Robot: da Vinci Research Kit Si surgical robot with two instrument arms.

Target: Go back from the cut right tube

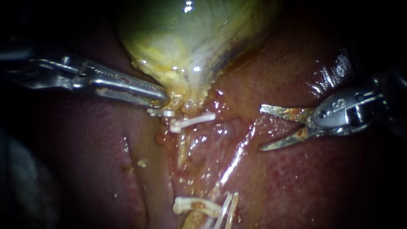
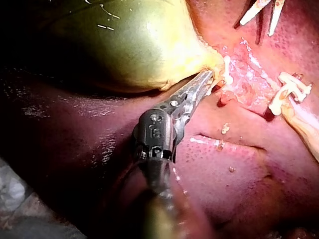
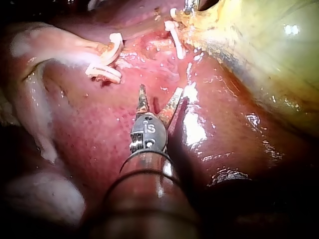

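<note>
Your left instrument (image 1: 163, 98), in from nine o'clock, has its jaws closed on the gallbladder (image 1: 186, 51) neck. At centre lies the cut tube (image 1: 182, 150), below a clip (image 1: 193, 121). At its three o'clock your right instrument (image 1: 261, 128) holds nothing, blades spread wide. I judge the retreat is in hand: close up and draw toward three o'clock over slick liver (image 1: 305, 178), where there is room.

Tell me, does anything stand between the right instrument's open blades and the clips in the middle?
Nothing visible does. The right instrument hangs open and empty over bare liver, apart from the nearest clip; only wet tissue lies between. The left instrument grips the gallbladder beyond the clips.
</note>
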